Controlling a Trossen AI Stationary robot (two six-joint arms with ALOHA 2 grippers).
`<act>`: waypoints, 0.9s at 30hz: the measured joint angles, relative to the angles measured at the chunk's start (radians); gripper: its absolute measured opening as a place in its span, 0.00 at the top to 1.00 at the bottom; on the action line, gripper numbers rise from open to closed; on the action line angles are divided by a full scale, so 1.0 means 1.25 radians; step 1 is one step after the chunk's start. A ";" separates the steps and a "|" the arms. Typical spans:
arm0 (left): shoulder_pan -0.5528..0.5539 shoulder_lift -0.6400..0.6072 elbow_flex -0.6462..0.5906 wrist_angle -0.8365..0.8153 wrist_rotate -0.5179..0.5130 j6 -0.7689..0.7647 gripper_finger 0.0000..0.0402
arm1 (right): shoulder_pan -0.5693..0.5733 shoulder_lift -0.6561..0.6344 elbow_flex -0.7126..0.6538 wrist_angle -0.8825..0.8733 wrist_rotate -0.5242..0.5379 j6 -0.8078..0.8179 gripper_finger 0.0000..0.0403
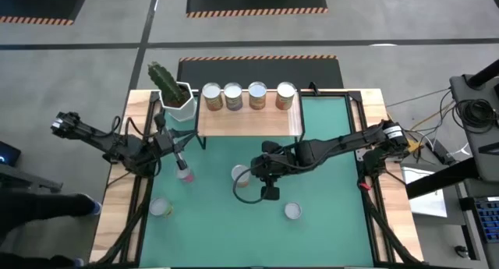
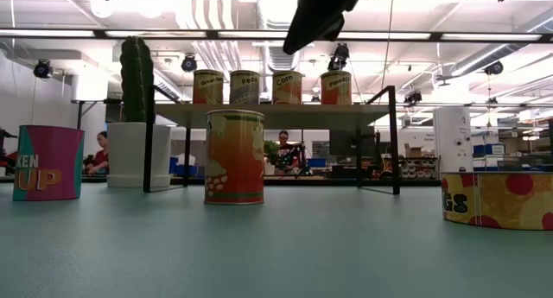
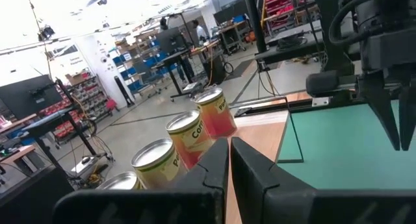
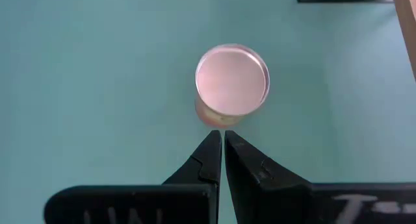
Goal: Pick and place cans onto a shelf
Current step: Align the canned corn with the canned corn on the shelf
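Right wrist view looks straight down on one can [image 4: 232, 79] standing on the green mat, with the right gripper [image 4: 223, 138] hanging just beside its rim, fingers pressed together and holding nothing. That is the first risk: if the arm drops as it is, the closed tips would strike the silver lid or shove the can over rather than straddle it, so the fingers need to spread before any descent. Four cans [image 1: 247, 96] already stand in a row along the shelf [image 1: 249, 122], so a careless placement could knock a neighbour off the back edge. The left gripper [image 1: 176, 148] sits near the shelf's front left corner, also shut and empty, close to a pink can [image 1: 185, 174]; a swing there could clip the cactus pot [image 1: 181, 105].
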 joint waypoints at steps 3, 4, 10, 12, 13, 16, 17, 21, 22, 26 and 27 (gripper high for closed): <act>0.000 0.007 0.000 -0.002 0.000 0.000 1.00 | 0.000 0.000 -0.016 0.041 -0.001 -0.006 0.95; 0.000 0.009 0.000 -0.002 0.000 0.000 1.00 | 0.000 0.000 -0.022 0.052 -0.001 -0.006 0.93; 0.000 0.015 0.000 -0.002 0.000 0.002 1.00 | 0.002 0.000 -0.075 0.121 -0.001 0.003 0.75; 0.000 0.014 0.000 -0.002 0.000 0.002 1.00 | 0.002 0.000 -0.095 0.138 -0.002 0.018 0.67; 0.000 0.014 0.000 -0.002 0.000 0.002 1.00 | 0.002 0.001 -0.102 0.142 -0.002 0.024 0.63; 0.000 0.014 0.000 -0.002 0.000 0.002 1.00 | 0.002 0.001 -0.126 0.173 -0.001 0.043 0.50; 0.000 0.014 0.000 -0.001 0.000 0.002 1.00 | 0.002 0.001 -0.138 0.183 0.003 0.047 0.46; 0.000 0.014 0.000 0.010 0.000 0.003 1.00 | 0.012 0.001 -0.183 0.241 0.037 0.072 0.34; 0.000 0.014 0.000 0.014 0.000 0.003 1.00 | 0.017 0.001 -0.198 0.268 0.051 0.078 0.32; 0.000 0.015 0.000 0.029 0.000 0.011 1.00 | 0.063 0.001 -0.281 0.422 0.137 0.064 0.27; 0.000 0.015 0.000 0.031 0.000 0.016 1.00 | 0.079 0.001 -0.304 0.473 0.168 0.057 0.26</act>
